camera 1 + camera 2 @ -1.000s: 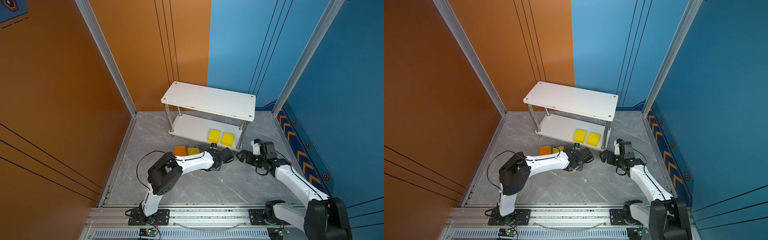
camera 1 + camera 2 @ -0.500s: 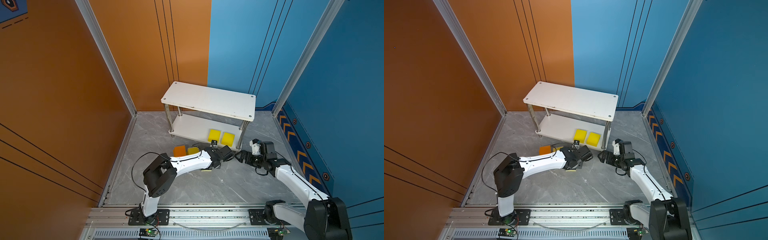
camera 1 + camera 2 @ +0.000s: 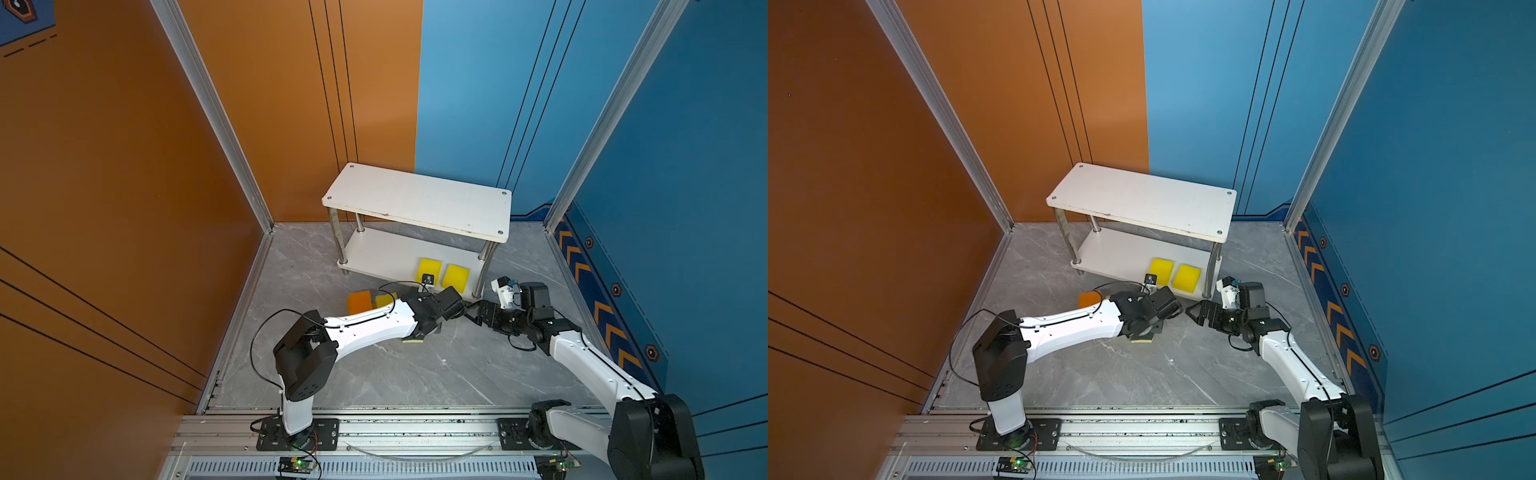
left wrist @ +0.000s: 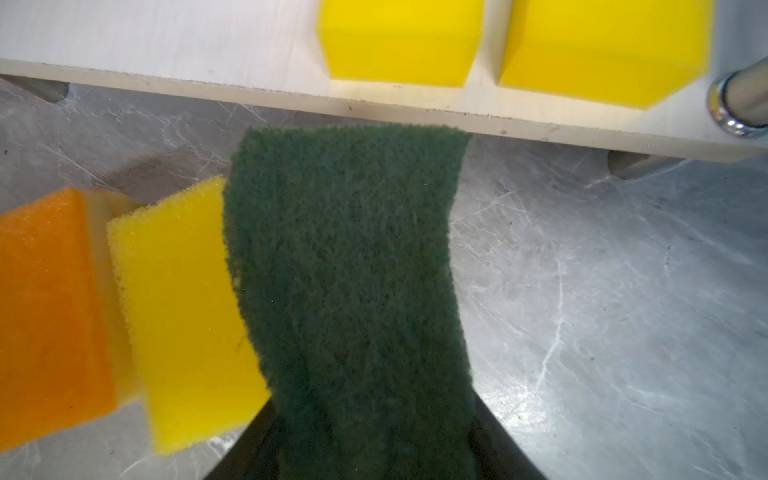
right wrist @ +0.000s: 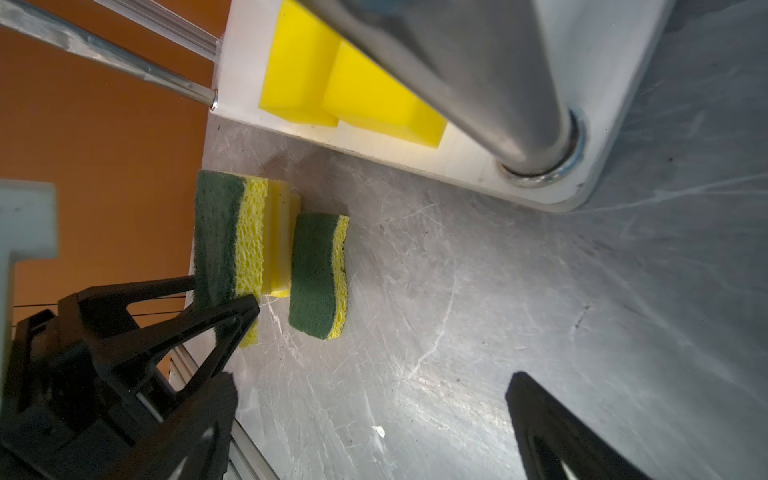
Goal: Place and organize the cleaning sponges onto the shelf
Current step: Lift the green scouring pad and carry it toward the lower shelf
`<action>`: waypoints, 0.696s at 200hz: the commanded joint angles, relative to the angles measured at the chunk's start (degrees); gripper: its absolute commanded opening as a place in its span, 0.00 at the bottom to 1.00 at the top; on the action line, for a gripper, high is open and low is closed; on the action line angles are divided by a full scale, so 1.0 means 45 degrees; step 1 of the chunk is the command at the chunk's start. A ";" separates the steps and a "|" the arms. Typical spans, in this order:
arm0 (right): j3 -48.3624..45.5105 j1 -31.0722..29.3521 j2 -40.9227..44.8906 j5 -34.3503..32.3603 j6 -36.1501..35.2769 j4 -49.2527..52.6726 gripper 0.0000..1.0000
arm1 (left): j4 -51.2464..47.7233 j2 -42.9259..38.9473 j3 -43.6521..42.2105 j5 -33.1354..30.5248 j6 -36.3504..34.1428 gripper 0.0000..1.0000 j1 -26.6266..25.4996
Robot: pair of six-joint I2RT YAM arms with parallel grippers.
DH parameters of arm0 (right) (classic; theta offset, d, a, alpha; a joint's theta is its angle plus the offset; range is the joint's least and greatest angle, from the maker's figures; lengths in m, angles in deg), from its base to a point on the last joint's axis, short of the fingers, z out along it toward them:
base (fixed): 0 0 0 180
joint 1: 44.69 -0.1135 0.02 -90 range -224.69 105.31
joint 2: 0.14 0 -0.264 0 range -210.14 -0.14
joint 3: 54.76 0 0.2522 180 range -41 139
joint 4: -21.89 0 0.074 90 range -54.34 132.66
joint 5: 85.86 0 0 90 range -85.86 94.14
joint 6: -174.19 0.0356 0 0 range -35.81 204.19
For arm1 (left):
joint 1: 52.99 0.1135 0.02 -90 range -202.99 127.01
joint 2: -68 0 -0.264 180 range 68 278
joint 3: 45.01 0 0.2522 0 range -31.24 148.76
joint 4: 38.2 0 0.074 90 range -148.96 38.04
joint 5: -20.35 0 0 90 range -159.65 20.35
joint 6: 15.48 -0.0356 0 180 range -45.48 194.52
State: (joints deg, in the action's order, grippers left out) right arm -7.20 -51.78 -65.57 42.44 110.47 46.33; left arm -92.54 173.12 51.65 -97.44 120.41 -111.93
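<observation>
No legible brand, label or writing on any sponge or on the shelf. Two-tier white shelf on chrome legs at the back of the grey marbled floor, between orange wall and blue wall; top board bare, lower board carrying two yellow sponges side by side near its front right corner, just inside the front right leg. On the floor ahead of the shelf, an orange-topped sponge touching a yellow sponge, partly hidden behind the left forearm in both top views. Left gripper clamped on a green-topped scouring sponge, held edge-on just in front of the lower board's front edge, green face toward the wrist camera and filling the lower middle of that view, masking the fingertips. Second green-and-yellow scouring sponge lying on the floor near the held one, apart from both grippers, showing under the left wrist in a top view. Right gripper spread wide and holding nothing, low over the floor beside the shelf's front right leg, facing the left gripper at close range.
</observation>
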 commanded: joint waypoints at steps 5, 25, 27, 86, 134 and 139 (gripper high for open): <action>-0.0202 -0.0064 -0.0051 0.0551 0.0253 -0.0397 1.00 | -0.0338 -0.0599 -0.0220 -0.0539 -0.0255 0.56 -0.0082; -0.0226 -0.0163 -0.0052 0.0552 0.0273 -0.0383 1.00 | -0.0332 -0.0814 -0.0324 -0.0651 -0.0387 0.56 -0.0028; -0.0236 -0.0172 -0.0036 0.0551 0.0273 -0.0391 1.00 | -0.0337 -0.0844 -0.0332 -0.0687 -0.0406 0.56 -0.0018; -0.0268 -0.0773 -0.0080 0.0544 0.0358 -0.0461 1.00 | -0.0316 -0.1628 -0.0433 -0.1381 -0.1882 0.57 0.0467; -0.0397 -0.1174 0.0139 0.0256 0.0519 -0.0556 1.00 | 0.0325 -0.2327 -0.1018 -0.1341 -0.3112 0.57 0.1206; -0.0419 -0.1165 0.0161 0.0247 0.0545 -0.0566 1.00 | 0.0433 -0.2418 -0.1129 -0.1284 -0.3219 0.57 0.1315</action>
State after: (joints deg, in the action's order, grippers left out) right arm -8.07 -56.50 -65.57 44.19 111.74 45.15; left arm -91.90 164.75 49.11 -102.05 110.22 -108.21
